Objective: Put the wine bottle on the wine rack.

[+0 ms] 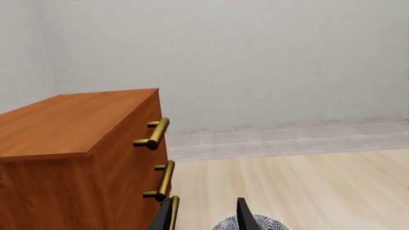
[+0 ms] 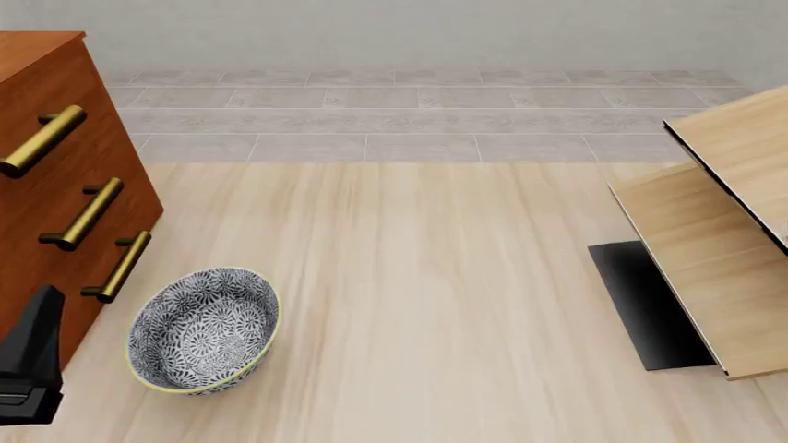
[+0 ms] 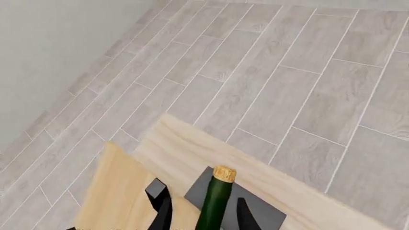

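Both right gripper [image 3: 199,213] fingers apparently clasping wine bottle [image 3: 215,201].

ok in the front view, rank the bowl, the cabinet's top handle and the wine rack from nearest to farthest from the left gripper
1. The bowl, just to the right of the left gripper at the lower left.
2. The cabinet's top handle, farther back on the left.
3. The wine rack, far across the table on the right.

Patterned bowl [image 2: 203,329] beside drawer cabinet [image 2: 55,194]; wine rack [image 2: 714,240] well apart at right.
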